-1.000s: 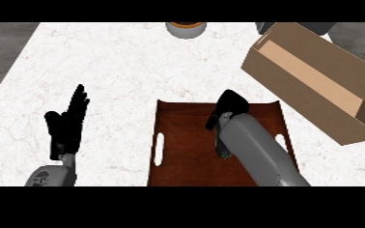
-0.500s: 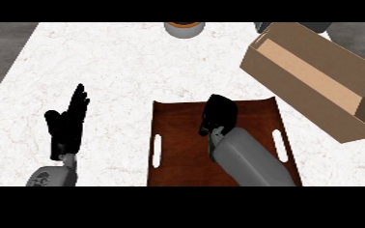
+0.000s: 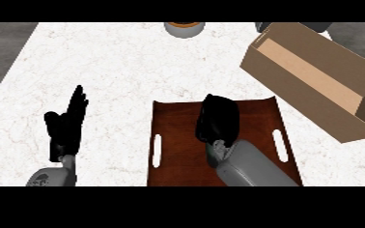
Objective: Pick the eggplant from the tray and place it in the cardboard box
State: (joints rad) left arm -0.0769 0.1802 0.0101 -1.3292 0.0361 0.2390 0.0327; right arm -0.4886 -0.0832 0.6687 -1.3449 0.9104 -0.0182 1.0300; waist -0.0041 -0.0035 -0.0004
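The brown tray (image 3: 176,125) with slot handles lies on the white counter in front of me. My right hand (image 3: 217,118) hangs palm down over the tray's middle, with its grey forearm coming in from the lower edge. No eggplant shows on the bare parts of the tray; whatever lies beneath the hand is hidden. The open cardboard box (image 3: 314,72) stands tilted at the right, beyond the tray's far right corner. My left hand (image 3: 65,128) rests open at the left, fingers up, well apart from the tray.
A grey round container (image 3: 185,28) with a brown top stands at the counter's far edge. A dark object (image 3: 265,26) peeks out behind the box's far corner. The marbled counter stretches between my left hand and the tray.
My right hand has moved slightly leftward, to the tray's middle. The left hand, tray and box have not moved.
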